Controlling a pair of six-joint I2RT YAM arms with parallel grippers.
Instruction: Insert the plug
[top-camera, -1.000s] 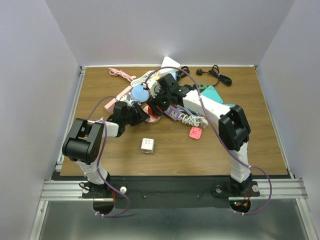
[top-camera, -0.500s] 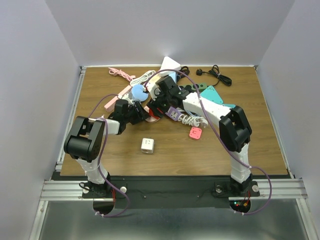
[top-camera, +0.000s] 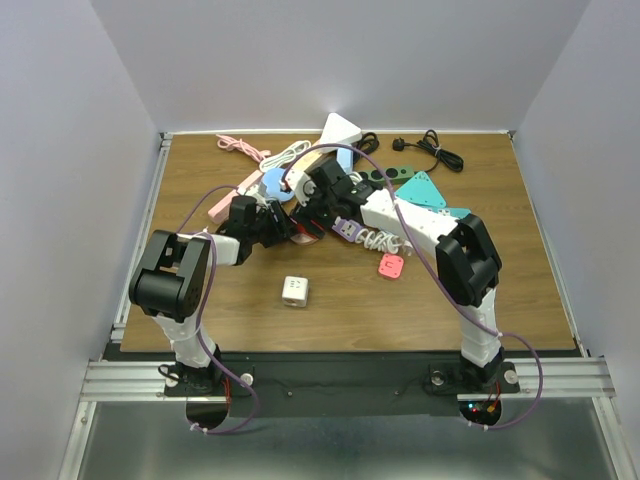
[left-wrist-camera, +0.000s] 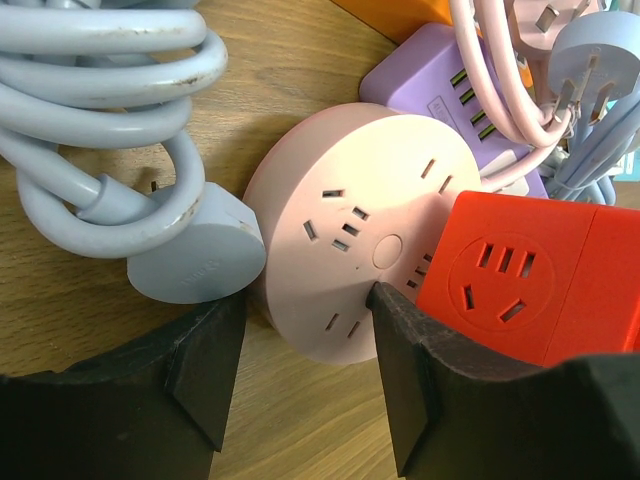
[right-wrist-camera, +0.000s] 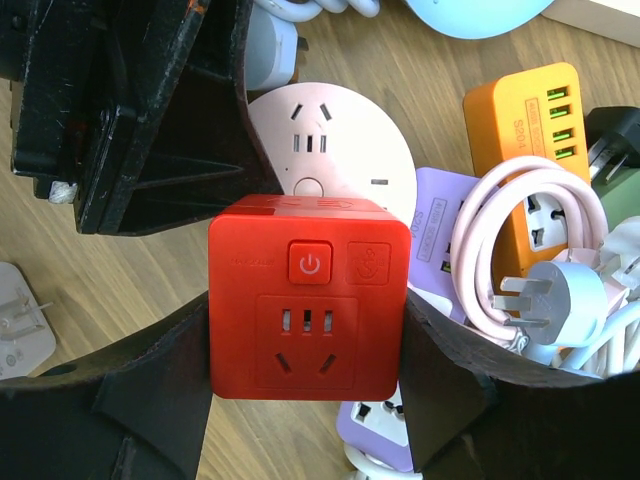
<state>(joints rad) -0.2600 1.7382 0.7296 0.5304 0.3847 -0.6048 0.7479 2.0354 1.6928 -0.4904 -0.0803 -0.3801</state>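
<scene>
A red cube socket block (right-wrist-camera: 308, 300) has my right gripper (right-wrist-camera: 308, 335) shut on its two sides; its underside is hidden. It hangs just above and beside a pink round socket (left-wrist-camera: 350, 230) lying flat on the table. My left gripper (left-wrist-camera: 305, 340) stands open at the disc's near edge, with one fingertip (left-wrist-camera: 385, 300) against the disc's face and next to the red cube (left-wrist-camera: 530, 270). A pale blue plug (left-wrist-camera: 195, 265) on a thick coiled cable lies against the disc's left side, by the other finger. In the top view both grippers (top-camera: 295, 215) meet mid-table.
A purple power strip (right-wrist-camera: 445, 215) and an orange USB strip (right-wrist-camera: 520, 110) lie close to the right. A pale blue plug and a pink cable (right-wrist-camera: 555, 290) rest by them. A white cube adapter (top-camera: 295, 291), a coral adapter (top-camera: 390, 266) and a black cable (top-camera: 430, 150) lie around.
My right gripper has turned the red cube a little. The left gripper has crept slightly farther in.
</scene>
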